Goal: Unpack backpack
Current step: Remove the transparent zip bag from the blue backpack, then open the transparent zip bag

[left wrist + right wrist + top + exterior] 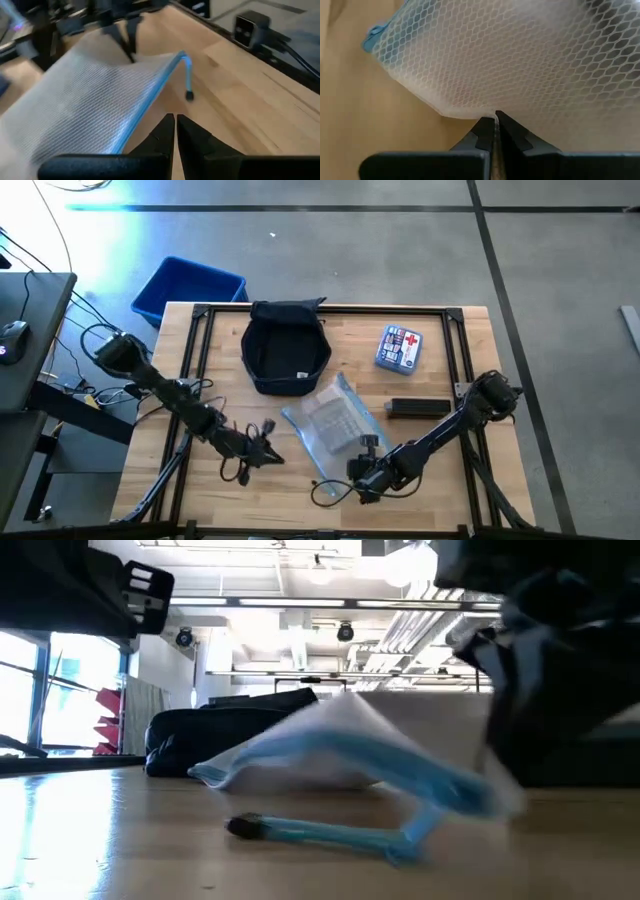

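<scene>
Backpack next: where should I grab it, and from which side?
Take the backpack by its open rim, on the edge nearest the arms, coming down from above. In the high view it sits upright with its mouth gaping upward, and the soft rim is the one thin part the jaws could pinch. The mesh pouch lies just before it.

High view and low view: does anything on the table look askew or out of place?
Yes. The clear mesh pouch does not lie flat: one end is lifted off the table, pinched in the shut right gripper, and its blue zipper cord trails on the wood. The backpack sits open and slumped.
</scene>
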`<action>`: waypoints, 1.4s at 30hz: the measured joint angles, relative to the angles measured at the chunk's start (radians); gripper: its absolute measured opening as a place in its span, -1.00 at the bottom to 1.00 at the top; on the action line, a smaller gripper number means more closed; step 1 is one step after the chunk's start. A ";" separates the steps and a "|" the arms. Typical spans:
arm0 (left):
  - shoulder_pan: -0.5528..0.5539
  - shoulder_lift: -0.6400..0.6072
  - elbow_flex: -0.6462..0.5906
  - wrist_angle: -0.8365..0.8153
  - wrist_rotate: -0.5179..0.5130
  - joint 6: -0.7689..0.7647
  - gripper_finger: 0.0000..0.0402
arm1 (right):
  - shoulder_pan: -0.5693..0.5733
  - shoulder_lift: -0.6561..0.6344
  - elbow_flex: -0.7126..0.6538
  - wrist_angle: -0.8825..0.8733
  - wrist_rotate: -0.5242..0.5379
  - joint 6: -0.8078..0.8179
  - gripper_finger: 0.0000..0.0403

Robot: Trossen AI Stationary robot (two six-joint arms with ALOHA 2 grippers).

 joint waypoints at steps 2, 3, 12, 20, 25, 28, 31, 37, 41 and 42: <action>0.003 0.071 0.001 0.103 0.000 0.005 -1.00 | 0.000 0.000 0.000 -0.045 -0.026 0.027 -1.00; 0.007 0.104 0.010 0.137 0.000 0.006 -1.00 | 0.000 -0.001 0.001 -0.071 -0.031 0.042 -0.99; 0.023 0.264 0.186 0.012 0.018 0.058 -0.89 | -0.006 0.000 0.185 -0.384 -0.023 -0.024 -0.53; 0.029 0.289 0.246 -0.029 0.017 0.053 -0.76 | 0.121 0.016 0.232 -0.205 0.031 -0.249 0.02; 0.036 0.289 0.245 -0.028 0.011 0.046 -0.73 | 0.178 0.092 0.230 -0.128 0.209 -0.366 0.14; 0.055 0.289 0.246 -0.014 0.011 0.014 -0.72 | 0.179 0.138 0.230 -0.073 0.301 -0.449 0.15; 0.074 0.288 0.246 -0.021 0.010 -0.011 -0.72 | 0.149 0.154 0.230 -0.040 0.255 -0.525 0.15; 0.096 0.288 0.245 -0.035 0.009 -0.074 -0.72 | 0.098 0.152 0.230 -0.004 0.130 -0.617 0.15; 0.101 0.288 0.245 -0.039 0.009 -0.128 -0.72 | 0.074 0.151 0.230 0.006 0.072 -0.646 0.15; 0.100 0.288 0.245 -0.038 0.009 -0.132 -0.72 | 0.068 0.151 0.230 0.006 0.071 -0.645 0.15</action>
